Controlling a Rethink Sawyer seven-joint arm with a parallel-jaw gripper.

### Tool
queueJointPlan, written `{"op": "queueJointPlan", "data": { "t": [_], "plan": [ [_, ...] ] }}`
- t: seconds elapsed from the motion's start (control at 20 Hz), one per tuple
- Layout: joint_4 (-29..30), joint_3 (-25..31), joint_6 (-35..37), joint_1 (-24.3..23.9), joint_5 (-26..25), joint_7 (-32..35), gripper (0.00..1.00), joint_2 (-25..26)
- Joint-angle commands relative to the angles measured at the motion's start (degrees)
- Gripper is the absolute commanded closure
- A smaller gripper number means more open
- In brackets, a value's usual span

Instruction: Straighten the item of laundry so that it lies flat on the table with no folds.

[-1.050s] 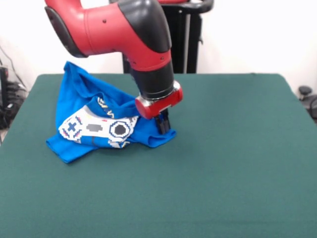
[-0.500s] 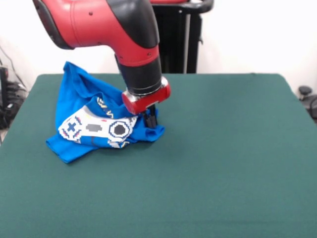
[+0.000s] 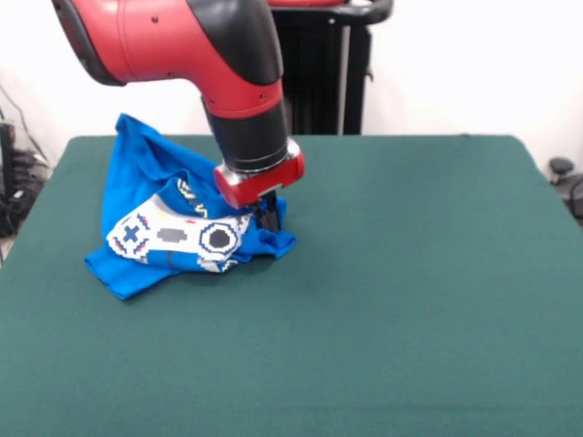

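The item of laundry (image 3: 141,187), a bright blue T-shirt with a white game controller print, lies crumpled and folded over itself on the left part of the green table (image 3: 419,273). One part of it stands up in a peak toward the back left. My gripper (image 3: 269,221) is down at the shirt's right edge, its dark fingers close together and pinching the blue cloth there. The red wrist hides the cloth just behind the fingers.
A black stand (image 3: 332,73) rises behind the table's far edge. Dark cables and gear (image 3: 14,191) sit beyond the left edge, and a dark object (image 3: 567,182) lies off the right edge.
My gripper has moved left and slightly back, and the shirt's right edge has come along with it, bunching the cloth closer to the controller print.
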Motion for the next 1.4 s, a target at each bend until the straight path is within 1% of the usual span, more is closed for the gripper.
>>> {"op": "queueJointPlan", "data": {
  "t": [0.05,0.35,0.45,0.55,0.85,1.0,1.15,1.3,1.4],
  "plan": [
    [-0.1,3.8,0.7,-0.1,1.2,4.5,1.00,1.8],
    [0.5,4.7,1.1,-0.6,1.9,4.8,1.00,1.0],
    [0.2,4.3,0.7,-0.5,1.5,5.0,1.00,1.5],
    [-0.3,4.2,-0.9,-0.3,1.0,5.4,1.00,2.7],
    [-0.7,7.2,-7.1,-2.0,2.4,7.0,1.00,7.2],
    [0.3,11.1,-10.2,-4.3,2.2,5.7,1.00,8.7],
    [2.2,15.4,-10.7,-6.5,2.6,4.7,1.00,8.7],
    [4.7,20.1,-10.7,-9.4,2.0,2.8,1.00,9.6],
    [5.6,21.8,-10.3,-10.1,1.6,2.8,1.00,10.2]
  ]
}}
